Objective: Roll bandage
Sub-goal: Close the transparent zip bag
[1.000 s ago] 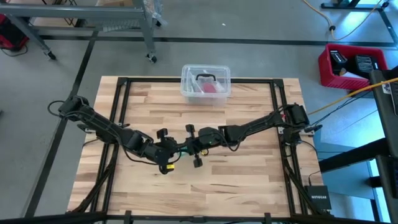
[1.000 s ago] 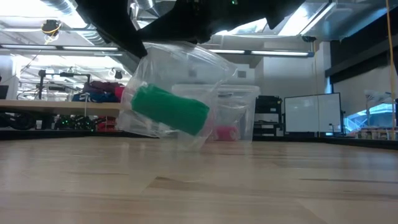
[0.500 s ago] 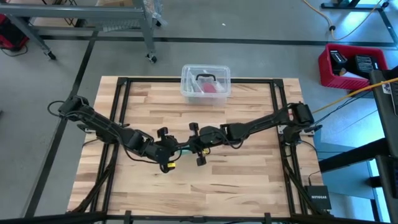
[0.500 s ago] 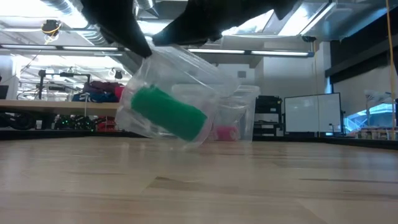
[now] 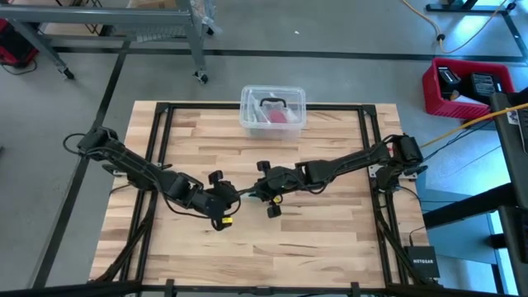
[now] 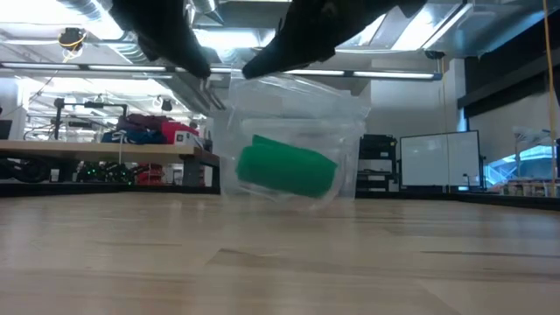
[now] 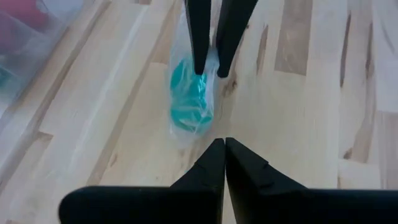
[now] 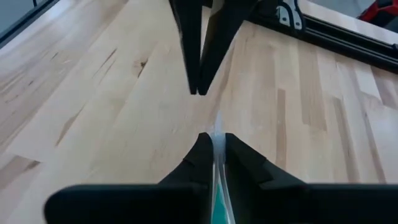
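Low view, from the table (image 6: 280, 262) edge outward: a broad stretch of bare wood lies in front, then a clear plastic bag (image 6: 293, 131) hangs just above the surface, and inside it sits the bandage (image 6: 287, 168), a rolled teal-green wad tilted slightly. Dark arm parts come down onto the bag's top edge.

From above, the two arms meet near the middle of the table. The right gripper (image 5: 262, 191) has its fingers (image 8: 202, 155) pinched narrow on the thin top edge of the bag, as the right wrist view shows, with the plastic sheet running between the tips. The left gripper (image 5: 233, 198) sits just beside it, facing it; its fingers (image 7: 214, 158) are pressed together with nothing between them, tips just short of the bag in the left wrist view.

Bare planks lie open on every side of the bag: toward the near edge, toward both side rails of the black frame (image 5: 157, 148), and toward the far edge. At the middle of that far edge stands a clear tub (image 5: 273, 111) with a pink-red item inside, well apart from the grippers. Beyond the table, on the floor to the right, is a red crate (image 5: 466, 87).
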{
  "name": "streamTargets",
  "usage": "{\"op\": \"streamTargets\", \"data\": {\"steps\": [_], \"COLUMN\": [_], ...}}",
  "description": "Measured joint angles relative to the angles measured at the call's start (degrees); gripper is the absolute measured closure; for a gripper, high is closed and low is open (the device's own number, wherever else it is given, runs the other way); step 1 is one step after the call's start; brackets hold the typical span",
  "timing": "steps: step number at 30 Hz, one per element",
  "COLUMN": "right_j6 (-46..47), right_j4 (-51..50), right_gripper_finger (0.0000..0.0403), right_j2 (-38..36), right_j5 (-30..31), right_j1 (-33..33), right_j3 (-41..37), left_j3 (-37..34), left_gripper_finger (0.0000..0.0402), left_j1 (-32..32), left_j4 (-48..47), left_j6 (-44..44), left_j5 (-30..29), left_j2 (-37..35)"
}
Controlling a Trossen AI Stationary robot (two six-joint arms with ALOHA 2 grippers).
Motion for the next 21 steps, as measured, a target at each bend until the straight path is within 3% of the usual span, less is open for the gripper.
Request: {"op": "streamTargets", "data": {"steps": [11, 21], "right_j6": [0.31, 0.32], "right_j4": [0.04, 0.2], "right_gripper_finger": [0.0371, 0.0371], "right_j2": [0.0, -0.02], "right_j5": [-0.24, -0.31], "right_j1": [0.0, 0.0], "right_j3": [0.0, 0.0], "left_j3": [0.0, -0.04], "left_gripper_finger": [0.0315, 0.0303], "left_j1": [2.03, 3.72], "left_j4": [5.74, 9.34], "left_j6": [3.19, 6.48], "left_j5": [-1.53, -0.55], "left_j2": [1.76, 1.77]}}
